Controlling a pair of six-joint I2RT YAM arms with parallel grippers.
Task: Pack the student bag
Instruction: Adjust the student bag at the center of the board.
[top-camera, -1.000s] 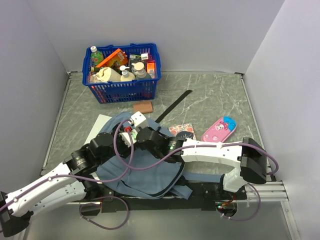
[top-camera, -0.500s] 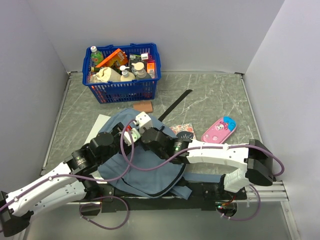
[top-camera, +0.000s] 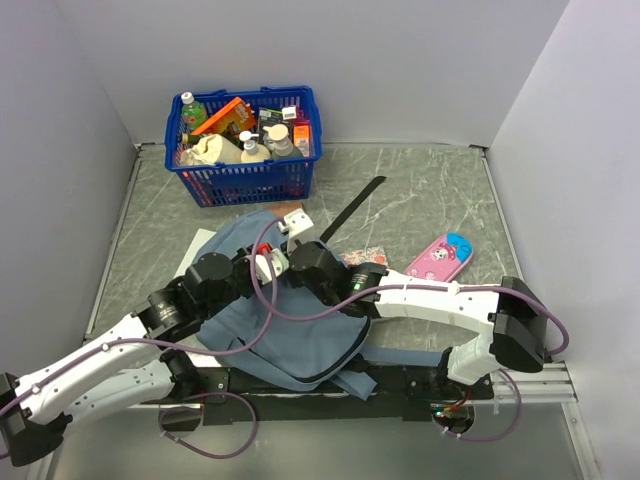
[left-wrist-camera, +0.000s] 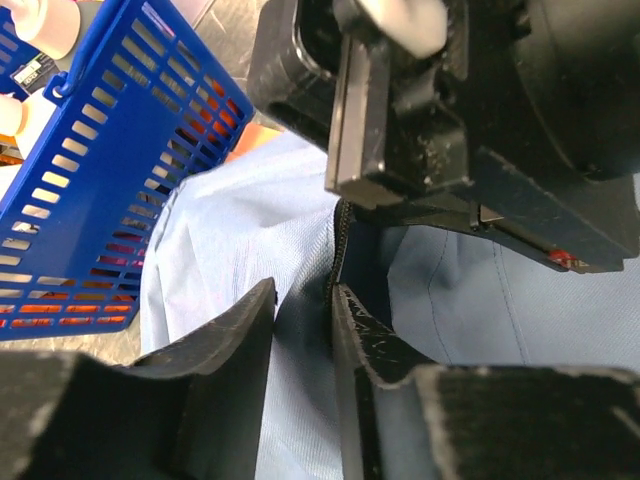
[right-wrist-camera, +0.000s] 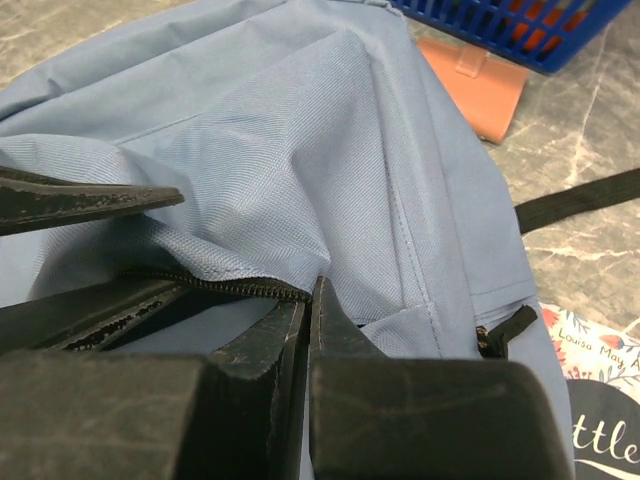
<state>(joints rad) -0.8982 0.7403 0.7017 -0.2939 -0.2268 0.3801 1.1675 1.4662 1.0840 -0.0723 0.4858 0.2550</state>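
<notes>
The student bag (top-camera: 300, 340) lies grey-blue between the two arms, and its upper part is bunched up toward the basket. In the left wrist view my left gripper (left-wrist-camera: 300, 300) straddles the edge of the bag's opening (left-wrist-camera: 300, 250). One finger is outside the flap and the other sits by the dark zipper (left-wrist-camera: 340, 235). The jaws are narrow, with a gap still between them. My right gripper (right-wrist-camera: 308, 300) is shut at the end of the open zipper line (right-wrist-camera: 230, 285), pinching the bag (right-wrist-camera: 300, 130) there. What exactly it pinches is hidden by the fingers.
A blue plastic basket (top-camera: 245, 180) full of bottles and packs stands at the back left, close to the bag's top. An orange-brown flat piece (right-wrist-camera: 470, 85) lies by it. A black strap (top-camera: 350, 208), a printed booklet (top-camera: 365, 262) and a pink pencil case (top-camera: 440, 258) lie to the right.
Both wrists and the bag's upper part have shifted away from the bases toward the basket. The left jaws have narrowed around the bag's edge. The right jaws stayed shut.
</notes>
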